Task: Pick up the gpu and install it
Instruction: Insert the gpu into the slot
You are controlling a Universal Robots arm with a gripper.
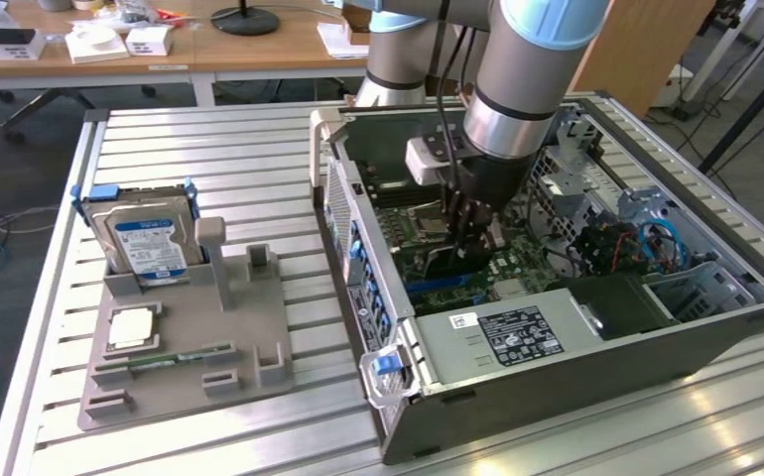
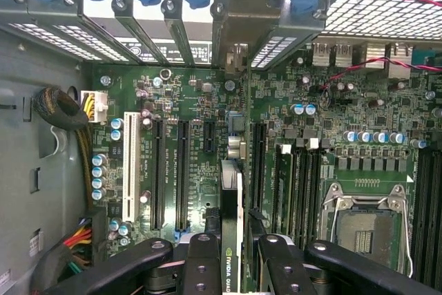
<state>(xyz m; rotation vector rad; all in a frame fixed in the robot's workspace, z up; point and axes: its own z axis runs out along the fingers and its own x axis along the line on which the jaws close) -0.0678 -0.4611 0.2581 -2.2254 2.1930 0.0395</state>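
Note:
My gripper (image 1: 468, 230) reaches down into the open computer case (image 1: 700, 327), over the green motherboard (image 1: 521, 260). It is shut on the gpu (image 1: 441, 264), a thin dark card held on edge. In the wrist view the gpu (image 2: 231, 191) runs edge-on between the black fingers (image 2: 201, 262) of the gripper (image 2: 233, 271), with a printed label on its side. Its metal bracket (image 2: 239, 15) stands at the case's rear slot openings. The card hangs over the long black expansion slots (image 2: 184, 170) of the motherboard (image 2: 311, 143). Whether it is seated in a slot I cannot tell.
A grey fixture tray (image 1: 177, 382) lies at the exterior view's left, holding a hard drive (image 1: 148, 243) with a blue-white label, a small chip (image 1: 132, 328) and a green memory stick (image 1: 157, 359). Inside the case are the power supply (image 1: 515, 332), cables (image 1: 640, 243) and the CPU socket (image 2: 366, 229).

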